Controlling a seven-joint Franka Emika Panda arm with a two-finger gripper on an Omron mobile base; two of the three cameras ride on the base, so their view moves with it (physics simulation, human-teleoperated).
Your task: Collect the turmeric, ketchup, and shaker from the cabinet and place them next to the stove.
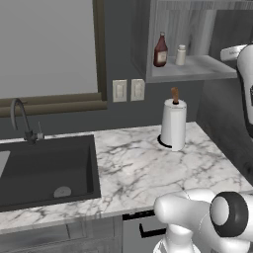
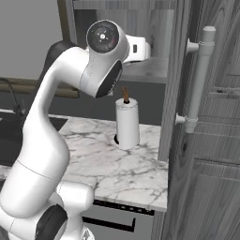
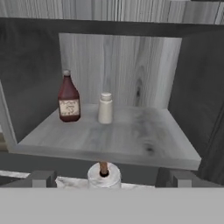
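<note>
Presently the hand (image 3: 103, 183) hangs level with the open cabinet (image 3: 183, 78), fingers spread wide and holding nothing, lined up to reach straight in. On the shelf the ketchup (image 3: 68, 98) stands upright at about nine o'clock from the shaker (image 3: 105, 108), the two near each other but apart, both set back from the front edge. No turmeric can be seen there. Below, a paper-towel roll (image 1: 173, 124) stands on the table (image 1: 143, 168), under the reach path.

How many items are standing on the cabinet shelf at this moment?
2. The ketchup stands at the left of the cabinet shelf, and the shaker stands just to its right. No turmeric jar shows there; the shelf's right part is bare.
</note>
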